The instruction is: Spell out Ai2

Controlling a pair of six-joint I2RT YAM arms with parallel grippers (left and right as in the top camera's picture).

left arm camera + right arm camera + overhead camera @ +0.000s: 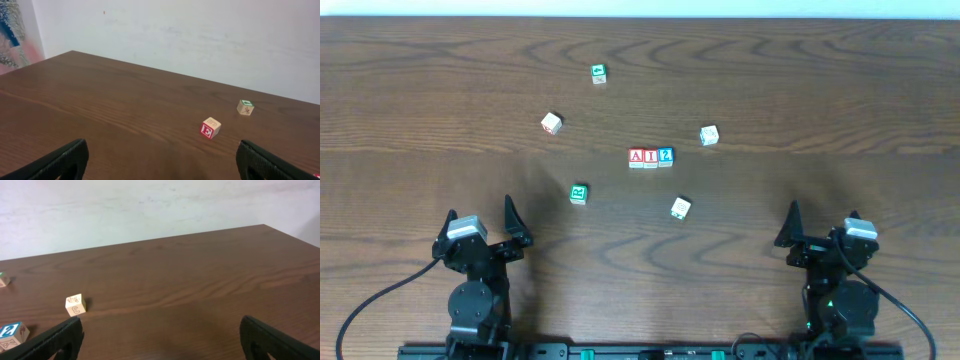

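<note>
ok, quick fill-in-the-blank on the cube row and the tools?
1. The small white cube with a red A sits at the row's ___ end.
2. The small white cube with a red I and the small white cube with a white 2 on blue follow, spelling ___.
3. The left tool and right tool both stand ___, holding nothing.
Missing: left; AI2; open.

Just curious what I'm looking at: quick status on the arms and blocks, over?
Left gripper open, right gripper open, both empty. Ai2 cubes side by side, in order. Nothing in the way.

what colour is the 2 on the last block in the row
White, on a blue face; the 2 block shows best from the right wrist.
</note>
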